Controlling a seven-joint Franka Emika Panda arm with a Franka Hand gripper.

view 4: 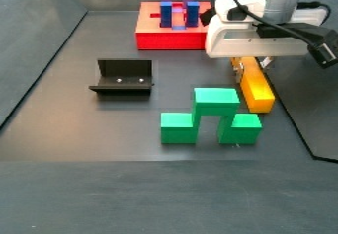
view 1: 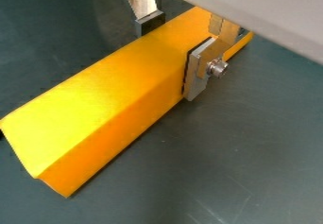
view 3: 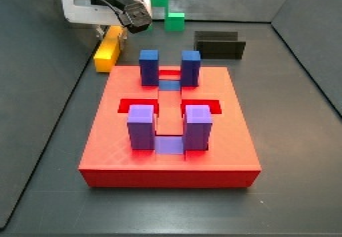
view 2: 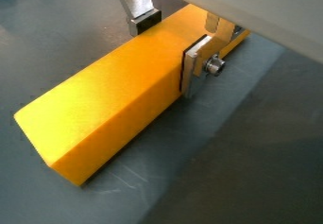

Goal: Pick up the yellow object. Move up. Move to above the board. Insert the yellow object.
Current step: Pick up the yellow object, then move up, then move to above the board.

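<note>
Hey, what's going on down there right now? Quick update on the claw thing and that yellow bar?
End effector down at the yellow object, fingers either side of it. Yellow object on the floor beside the board, not inserted. Green stepped block nearby, not in the way.

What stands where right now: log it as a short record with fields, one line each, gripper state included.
gripper: two-finger gripper down at the floor, flat silver fingers on both sides of the bar near its middle; contact not certain
bar: long yellow-orange rectangular bar lying flat on the dark floor, beside the platform
platform: large flat red square platform carrying upright blue and purple blocks, slots unfilled
green piece: green stepped block on the floor, close to the bar's end
box: small black open box, apart from the rest
</note>
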